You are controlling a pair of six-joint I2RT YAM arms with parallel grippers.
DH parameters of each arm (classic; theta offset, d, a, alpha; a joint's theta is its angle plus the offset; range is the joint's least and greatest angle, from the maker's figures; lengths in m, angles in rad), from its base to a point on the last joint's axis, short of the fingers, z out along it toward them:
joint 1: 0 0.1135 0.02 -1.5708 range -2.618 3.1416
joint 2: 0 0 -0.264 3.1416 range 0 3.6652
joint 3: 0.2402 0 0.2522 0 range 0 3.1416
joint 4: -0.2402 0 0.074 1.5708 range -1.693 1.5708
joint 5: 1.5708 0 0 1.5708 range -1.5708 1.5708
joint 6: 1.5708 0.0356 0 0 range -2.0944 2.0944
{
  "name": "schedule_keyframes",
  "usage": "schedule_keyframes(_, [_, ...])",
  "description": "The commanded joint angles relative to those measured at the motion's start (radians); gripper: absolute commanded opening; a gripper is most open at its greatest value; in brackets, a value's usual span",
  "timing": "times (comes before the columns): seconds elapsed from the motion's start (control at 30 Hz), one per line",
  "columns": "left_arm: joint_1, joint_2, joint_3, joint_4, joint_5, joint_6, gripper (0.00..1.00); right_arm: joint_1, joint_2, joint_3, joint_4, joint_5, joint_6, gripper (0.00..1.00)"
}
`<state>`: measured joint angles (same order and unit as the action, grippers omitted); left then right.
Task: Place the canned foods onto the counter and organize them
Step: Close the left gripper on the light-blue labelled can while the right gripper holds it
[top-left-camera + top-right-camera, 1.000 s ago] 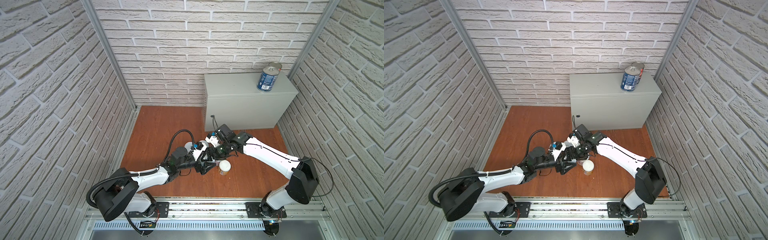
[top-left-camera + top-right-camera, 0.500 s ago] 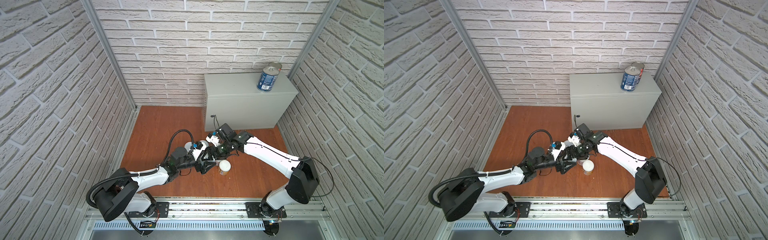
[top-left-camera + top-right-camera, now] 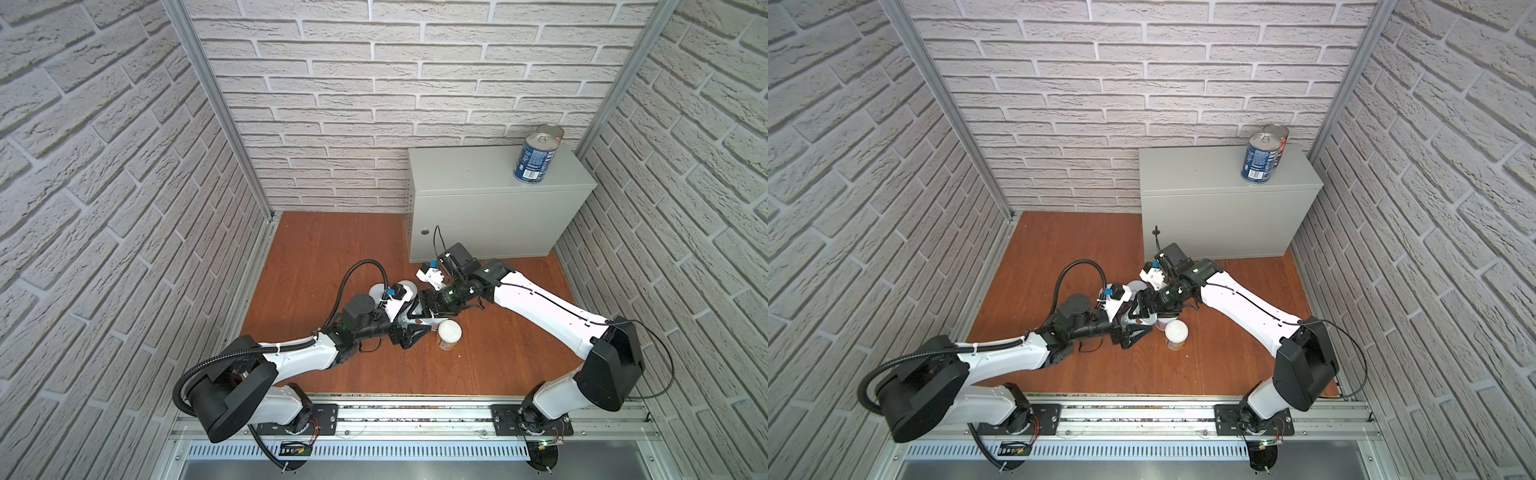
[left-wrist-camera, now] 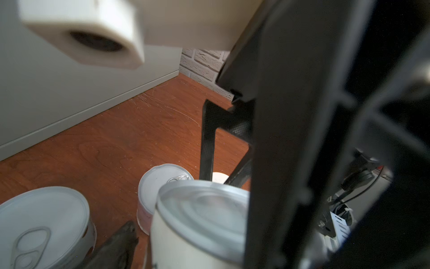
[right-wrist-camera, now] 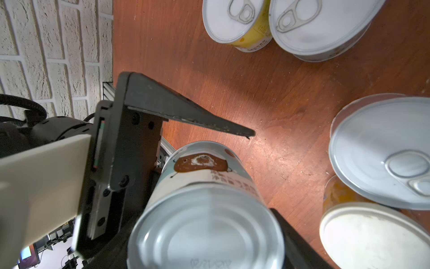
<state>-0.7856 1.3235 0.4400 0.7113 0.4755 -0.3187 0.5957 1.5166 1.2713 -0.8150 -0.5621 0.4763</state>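
From the left, the left arm reaches low over the wooden floor (image 3: 316, 257). Two white-lidded tins, the yellow can (image 5: 237, 25) and the grey can (image 5: 318, 30), stand just beside each other next to its wrist. The left gripper (image 3: 422, 321) is spread wide, with a finger on either side of the white can (image 5: 204, 209) and neither visibly pressing it. That can (pale label, brown cartoon face) is pinched by the right gripper (image 3: 430, 305), which meets the left one mid-floor. Whether its base touches the floor cannot be told. Just right of the two grippers the orange can (image 3: 449, 334) stands upright on the floor, with the pink can (image 4: 162, 184) near it. Farther right and back, the counter (image 3: 461, 170) stands against the brick wall. At the right end of its top the blue can (image 3: 536, 156) stands upright, with a second tall can (image 3: 550, 131) just behind it.
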Motion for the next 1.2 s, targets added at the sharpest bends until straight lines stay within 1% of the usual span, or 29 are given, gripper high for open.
schedule_keyframes(0.0, [0.005,-0.017,-0.009,0.010,-0.035,0.027,0.98,-0.008,-0.052,0.039,0.013,-0.049,-0.025,0.40])
schedule_keyframes(0.47, [0.005,-0.020,-0.010,0.017,-0.035,0.043,0.98,-0.011,-0.029,0.036,0.011,-0.050,-0.027,0.40])
schedule_keyframes(0.63, [0.005,-0.023,-0.014,0.013,-0.036,0.053,0.95,-0.010,-0.008,0.049,-0.012,-0.039,-0.043,0.40])
schedule_keyframes(0.83, [0.005,0.000,-0.012,0.026,-0.043,0.053,0.95,-0.011,-0.003,0.061,-0.019,-0.054,-0.052,0.40])
schedule_keyframes(0.93, [0.004,0.013,-0.011,0.034,-0.036,0.052,0.89,-0.010,-0.003,0.062,-0.019,-0.056,-0.054,0.40])
schedule_keyframes(1.07, [0.003,0.029,-0.007,0.045,-0.030,0.047,0.85,-0.011,0.005,0.058,-0.013,-0.061,-0.053,0.40])
schedule_keyframes(1.17, [0.003,0.041,-0.003,0.052,-0.018,0.043,0.78,-0.011,0.011,0.061,-0.013,-0.066,-0.053,0.40])
